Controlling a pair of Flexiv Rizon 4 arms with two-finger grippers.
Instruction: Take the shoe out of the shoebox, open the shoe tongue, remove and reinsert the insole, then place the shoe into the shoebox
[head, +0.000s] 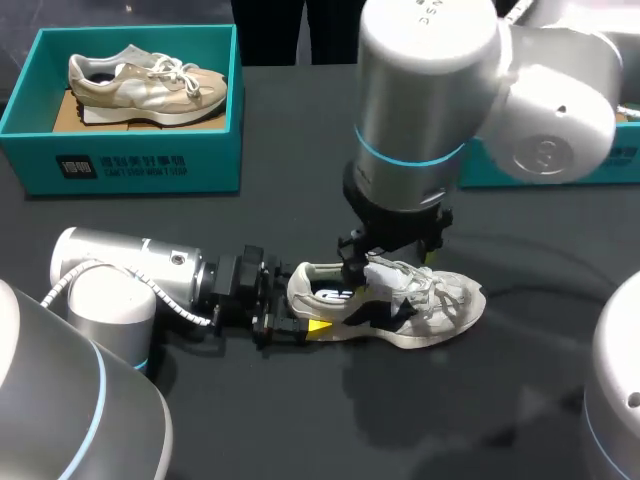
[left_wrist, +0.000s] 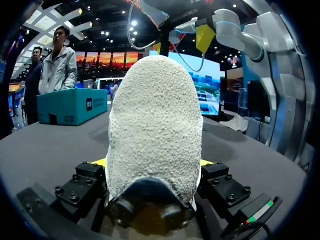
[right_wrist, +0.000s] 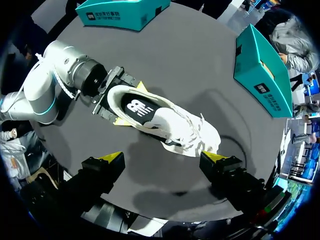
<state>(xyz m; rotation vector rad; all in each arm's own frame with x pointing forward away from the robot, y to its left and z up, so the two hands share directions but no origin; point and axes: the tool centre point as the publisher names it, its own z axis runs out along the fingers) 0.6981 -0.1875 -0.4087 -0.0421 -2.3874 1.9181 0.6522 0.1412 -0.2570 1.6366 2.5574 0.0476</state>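
Observation:
A white sneaker (head: 400, 300) lies on the black table, toe to the right, laces loose. Its dark insole (right_wrist: 137, 107) shows in the opening. My left gripper (head: 298, 312) is shut on the heel, one finger against each side. In the left wrist view the fuzzy heel (left_wrist: 155, 125) fills the space between the yellow fingertips (left_wrist: 207, 162). My right gripper (right_wrist: 165, 160) hangs open straight above the shoe's middle (right_wrist: 175, 125), holding nothing. In the head view it (head: 392, 262) sits just over the tongue and laces.
A teal shoebox (head: 130, 160) stands at the back left with a beige shoe (head: 145, 85) inside. Part of a second teal box (head: 610, 165) shows at the back right, behind my right arm. Bare table lies in front of the shoe.

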